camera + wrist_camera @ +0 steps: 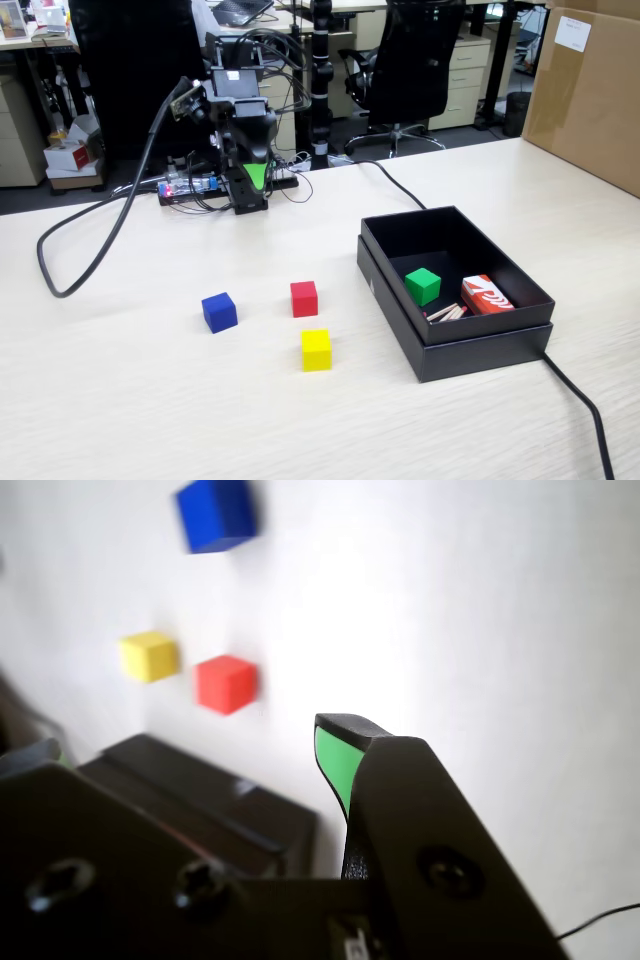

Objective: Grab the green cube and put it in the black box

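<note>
Small bright green cube (423, 285) resting inside shallow matte black cardboard box (395, 285) on pale wooden bench (150, 400); green-tipped pincer (257, 178) folded back near base, grip open.

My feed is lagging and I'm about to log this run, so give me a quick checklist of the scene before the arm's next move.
1. Green cube inside the black box: ok, it rests on the box floor.
2. Pincer empty: ok, nothing sits at its green tip.
3. Pincer open or shut: open, both tips show spread apart in the wrist view.
4. Arm clear of the box: ok, it is folded back near its base, away from the box.
5. Blue cube, red cube and yellow cube on the table, outside the box: ok.
6. Cable beside the box front corner: ok, lying flat on the table.
</note>
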Motion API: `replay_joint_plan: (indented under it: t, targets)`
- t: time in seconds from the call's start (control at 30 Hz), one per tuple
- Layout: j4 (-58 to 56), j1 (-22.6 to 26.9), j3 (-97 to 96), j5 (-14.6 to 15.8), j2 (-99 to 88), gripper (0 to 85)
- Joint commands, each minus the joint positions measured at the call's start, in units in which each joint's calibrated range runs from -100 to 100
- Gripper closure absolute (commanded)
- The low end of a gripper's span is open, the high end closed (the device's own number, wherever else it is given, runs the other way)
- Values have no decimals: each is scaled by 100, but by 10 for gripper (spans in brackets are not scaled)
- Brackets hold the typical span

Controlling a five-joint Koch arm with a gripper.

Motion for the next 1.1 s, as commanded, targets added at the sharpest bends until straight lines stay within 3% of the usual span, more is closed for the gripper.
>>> replay_joint_plan:
  t: [0.0, 0.17, 0.47, 1.07]
  targets:
    - [582, -39, -471, -10, -142, 355]
    - [2345, -49, -2203, -103, -142, 374]
    - [4306, -54, -4596, -274, -142, 376]
    - [4392, -39, -4968, -264, -142, 367]
